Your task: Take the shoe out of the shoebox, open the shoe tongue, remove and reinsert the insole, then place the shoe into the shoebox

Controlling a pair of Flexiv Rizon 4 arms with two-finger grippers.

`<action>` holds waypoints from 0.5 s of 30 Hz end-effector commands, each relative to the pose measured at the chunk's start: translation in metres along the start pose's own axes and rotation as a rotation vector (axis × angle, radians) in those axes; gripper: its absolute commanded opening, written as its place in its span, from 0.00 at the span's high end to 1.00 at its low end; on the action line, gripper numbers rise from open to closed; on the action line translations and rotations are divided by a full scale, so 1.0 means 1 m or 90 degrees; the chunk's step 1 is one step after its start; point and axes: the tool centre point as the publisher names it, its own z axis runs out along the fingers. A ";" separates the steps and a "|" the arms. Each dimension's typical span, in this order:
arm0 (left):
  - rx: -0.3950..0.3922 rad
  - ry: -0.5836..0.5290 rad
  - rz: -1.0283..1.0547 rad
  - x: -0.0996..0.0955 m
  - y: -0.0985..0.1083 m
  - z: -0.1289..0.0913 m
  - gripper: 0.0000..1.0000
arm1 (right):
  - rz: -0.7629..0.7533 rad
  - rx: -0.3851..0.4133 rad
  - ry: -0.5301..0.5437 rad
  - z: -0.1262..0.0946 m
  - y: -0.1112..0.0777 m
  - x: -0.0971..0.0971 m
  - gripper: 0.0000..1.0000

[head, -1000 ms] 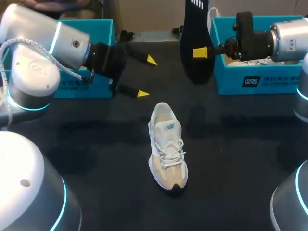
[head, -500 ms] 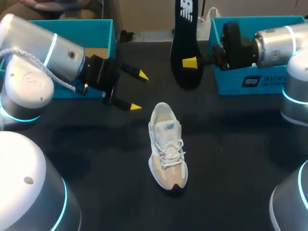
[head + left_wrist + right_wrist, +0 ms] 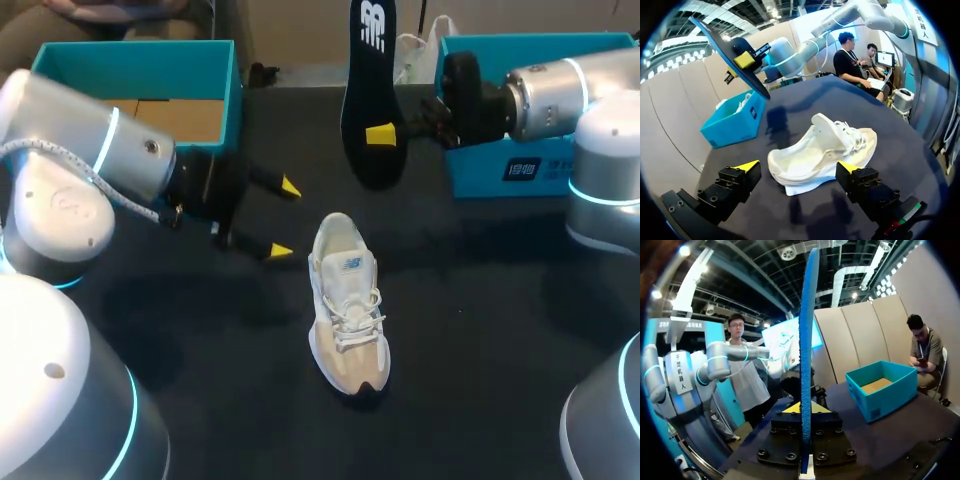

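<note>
Looking down on the dark table (image 3: 480, 330), I count one shoe (image 3: 347, 305), one insole (image 3: 370, 110) and two teal shoeboxes. The pale sneaker stands on its sole out of both boxes. Its long axis runs from far to near, with the heel opening at the far end and the toe pointing toward the near edge, angled slightly to my right. A small logo sits on its tongue.

The black insole is out of the shoe and hangs in the air beyond the heel end. It stands on end with a white logo mark near its top. My right gripper (image 3: 385, 133) clamps it flat between both fingers, and from the right wrist the insole (image 3: 807, 340) shows edge-on, rising from that gripper (image 3: 805, 407).

My left gripper (image 3: 283, 218) sits just left of the shoe's heel end with its fingers spread wide and nothing between them. From the left wrist, that gripper (image 3: 799, 167) faces the side of the shoe (image 3: 825, 150) without touching it.

The left shoebox (image 3: 140, 75) lies beyond the shoe to its left and shows a bare cardboard floor. The right shoebox (image 3: 520, 165) lies beyond the shoe to its right and carries a printed label on its front wall.
</note>
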 end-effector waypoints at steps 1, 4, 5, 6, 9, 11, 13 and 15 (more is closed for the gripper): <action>-0.025 0.007 -0.006 0.007 0.007 0.013 0.00 | 0.000 0.001 -0.001 0.001 0.000 0.000 1.00; -0.046 0.015 -0.018 0.011 0.010 0.017 0.00 | 0.005 0.005 0.010 0.002 -0.002 -0.002 1.00; -0.056 0.017 -0.017 0.012 0.011 0.018 0.00 | 0.013 0.010 0.020 0.004 -0.004 -0.004 1.00; -0.062 0.020 -0.020 0.014 0.012 0.019 0.00 | 0.017 0.010 0.023 0.005 -0.007 -0.005 1.00; -0.074 0.029 -0.027 0.016 0.014 0.020 0.00 | 0.028 0.005 0.033 0.007 -0.016 -0.008 1.00; -0.077 0.029 -0.030 0.017 0.015 0.021 0.00 | 0.034 -0.002 0.037 0.008 -0.024 -0.010 1.00; -0.084 0.028 -0.036 0.018 0.017 0.024 0.00 | 0.039 -0.007 0.040 0.009 -0.029 -0.011 1.00; -0.086 0.029 -0.042 0.018 0.018 0.027 0.00 | 0.045 -0.010 0.043 0.010 -0.034 -0.013 1.00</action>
